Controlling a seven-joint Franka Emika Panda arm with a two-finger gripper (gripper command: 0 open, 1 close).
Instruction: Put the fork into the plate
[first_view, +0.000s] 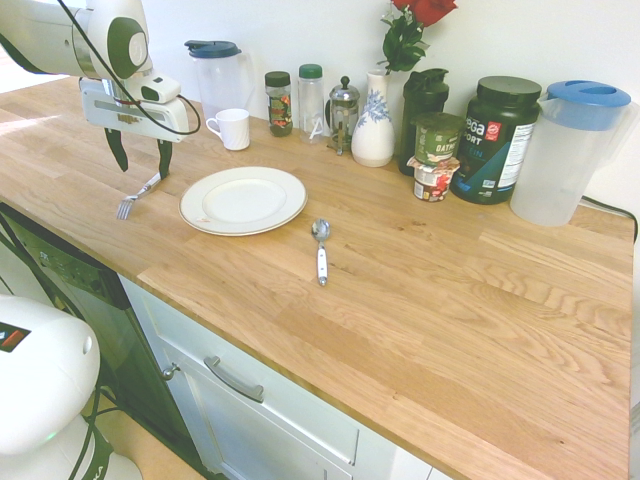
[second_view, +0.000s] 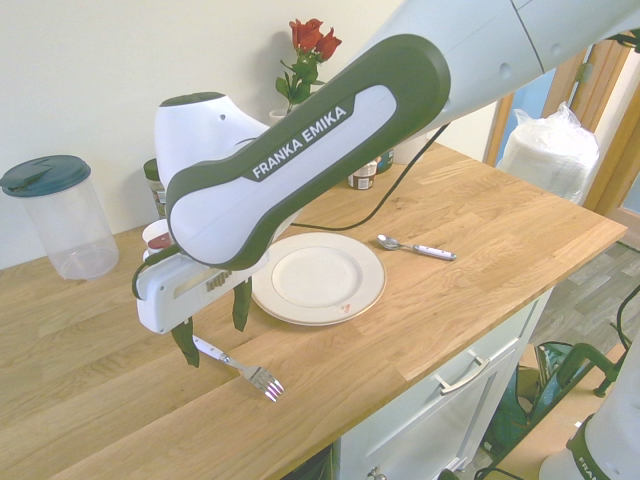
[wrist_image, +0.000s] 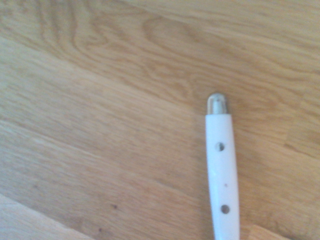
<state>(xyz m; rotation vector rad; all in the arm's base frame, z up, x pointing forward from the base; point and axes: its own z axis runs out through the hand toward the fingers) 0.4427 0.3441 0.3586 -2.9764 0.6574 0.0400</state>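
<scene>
Fork: one, lying flat on the wooden counter, just beside the one white plate and not touching it. Gripper sits over the fork's handle end, jaws apart, straddling it. One white-handled spoon lies on the plate's other side. One mug stands behind the plate.

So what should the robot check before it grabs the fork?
1. Claw open: ok, its fingers stand wide apart.
2. Fork lying flat on the counter: ok.
3. Fork handle sitting properly between the fingers: cannot tell, its end looks close to one finger.
4. Plate has room: ok, nothing lies in it.
5. Path from fork to plate is free: ok, the spoon lies on the plate's far side.
</scene>
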